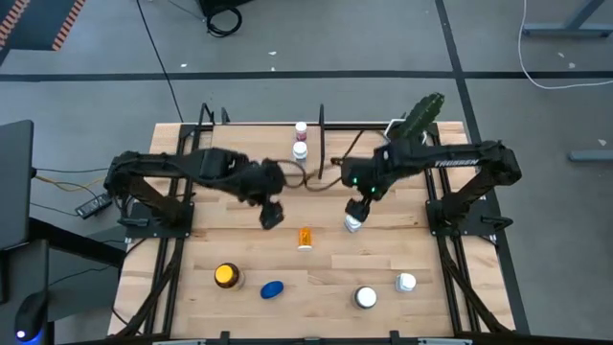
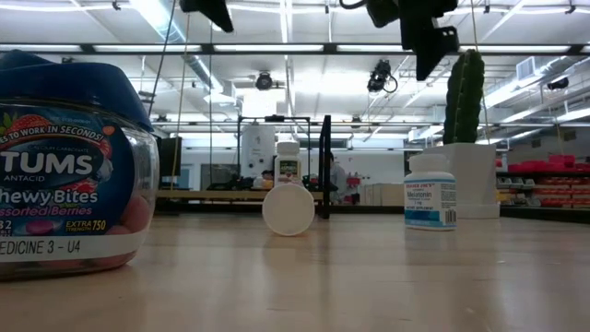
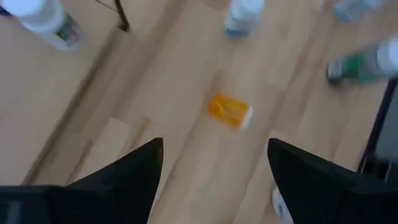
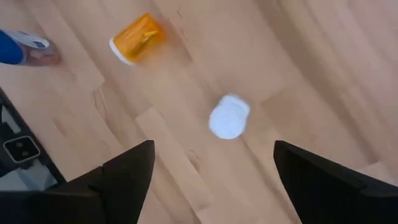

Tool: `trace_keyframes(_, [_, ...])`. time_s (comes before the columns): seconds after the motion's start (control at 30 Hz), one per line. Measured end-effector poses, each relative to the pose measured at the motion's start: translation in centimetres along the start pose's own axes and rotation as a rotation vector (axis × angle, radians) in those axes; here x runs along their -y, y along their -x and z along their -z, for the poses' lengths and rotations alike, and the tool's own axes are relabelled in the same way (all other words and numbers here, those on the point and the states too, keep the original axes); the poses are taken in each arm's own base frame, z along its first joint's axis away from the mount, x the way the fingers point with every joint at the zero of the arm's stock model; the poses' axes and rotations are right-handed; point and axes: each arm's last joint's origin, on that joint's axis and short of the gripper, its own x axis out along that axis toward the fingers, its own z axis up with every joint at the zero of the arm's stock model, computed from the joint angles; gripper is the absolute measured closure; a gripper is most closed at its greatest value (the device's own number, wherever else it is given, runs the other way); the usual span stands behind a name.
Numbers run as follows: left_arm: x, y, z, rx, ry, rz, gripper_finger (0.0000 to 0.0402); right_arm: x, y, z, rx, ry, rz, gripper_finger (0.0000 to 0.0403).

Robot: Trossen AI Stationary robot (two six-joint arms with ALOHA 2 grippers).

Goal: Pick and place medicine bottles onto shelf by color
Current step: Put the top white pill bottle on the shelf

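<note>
Only low view shows the Tums jar (image 2: 64,166) label

- A light plank-wood surface (image 1: 383,259) fills the middle of the high view.
- A tall green cactus (image 1: 420,117) stands at the surface's 1 o'clock corner, in a white pot (image 2: 470,180) visible in the low view.
- Grey floor (image 1: 96,86) surrounds the surface, with a black cable (image 1: 222,19) coiled at 12 o'clock.
- A small black device (image 1: 93,203) lies at 9 o'clock.
</note>
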Motion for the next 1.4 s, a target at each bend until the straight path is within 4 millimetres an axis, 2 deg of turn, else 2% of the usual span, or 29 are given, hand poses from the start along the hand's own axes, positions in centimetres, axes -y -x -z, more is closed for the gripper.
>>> trace_keyframes(0.2, [1.2, 1.4, 2.3, -0.071, -0.148, -0.013, 0.0108, -0.7, -3.0, 1.1, 0.035, -0.122, 0.028, 0.0065])
trace_keyframes(0.3, [1.2, 2.4, 3.0, -0.031, -0.192, -0.010, 0.0108, -0.6, -4.1, 1.3, 0.043, -0.189, 0.035, 0.0065])
trace_keyframes(0.4, [0.8, 2.6, 3.5, 0.032, -0.207, 0.018, 0.0108, -0.3, -4.8, 1.4, 0.057, -0.254, 0.050, 0.0065])
trace_keyframes(0.67, [-1.0, -0.2, 5.3, 0.130, -0.168, 0.117, 0.0108, 0.4, -6.3, 2.0, 0.057, -0.392, 0.097, 0.0076])
trace_keyframes(0.8, [-1.8, -1.8, 6.6, 0.122, -0.166, 0.128, 0.0108, 0.1, -7.0, 2.4, 0.063, -0.415, 0.084, 0.0083])
trace_keyframes(0.93, [-2.3, -3.8, 7.5, 0.074, -0.163, 0.128, 0.0109, 0.8, -8.4, 2.8, 0.060, -0.426, 0.095, 0.0089])
trace_keyframes(1.1, [-2.4, -5.4, 8.4, 0.045, -0.134, 0.147, 0.0109, 1.7, -10.0, 3.3, 0.038, -0.425, 0.107, 0.0093])
trace_keyframes(1.4, [-2.7, -6.2, 8.7, 0.033, -0.042, 0.139, 0.0109, 2.3, -11.8, 3.9, 0.034, -0.387, 0.068, 0.0093])
